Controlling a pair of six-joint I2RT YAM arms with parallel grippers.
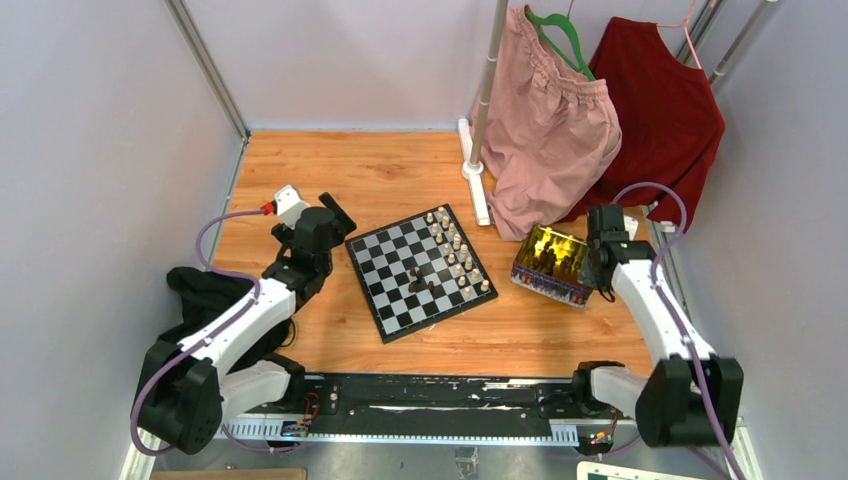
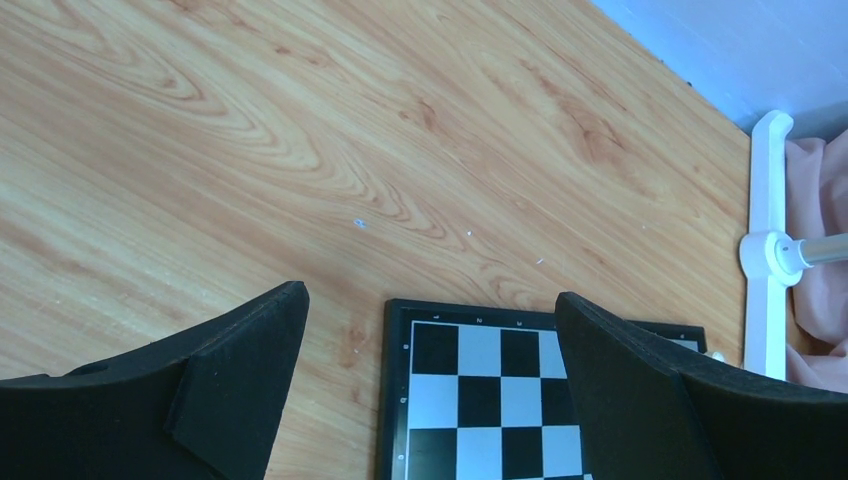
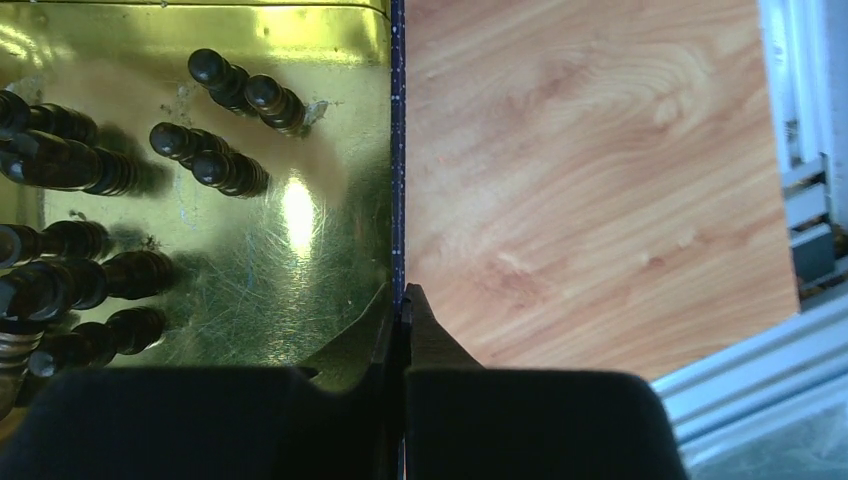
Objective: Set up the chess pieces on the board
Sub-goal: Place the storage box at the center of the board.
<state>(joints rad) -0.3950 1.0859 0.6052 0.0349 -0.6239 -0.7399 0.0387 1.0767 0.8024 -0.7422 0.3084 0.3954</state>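
Observation:
The board (image 1: 395,285) lies at mid-table, turned at an angle; its corner shows in the left wrist view (image 2: 480,400). A few dark chess pieces (image 1: 421,279) stand near its middle, and cream-white pieces (image 1: 457,250) line its right side. My left gripper (image 1: 336,218) hovers open and empty over the board's far left corner (image 2: 430,330). Several more dark pieces (image 3: 220,165) lie inside the shiny gold tray (image 1: 550,262). My right gripper (image 3: 402,300) is shut on the tray's thin side wall (image 3: 396,150), and the tray looks tilted.
A clothes rack with a white foot (image 1: 476,175) stands behind the board, holding a pink garment (image 1: 545,130) and a red one (image 1: 660,110). The foot also shows in the left wrist view (image 2: 765,260). A black cloth (image 1: 200,292) lies at the left. Walls enclose the table.

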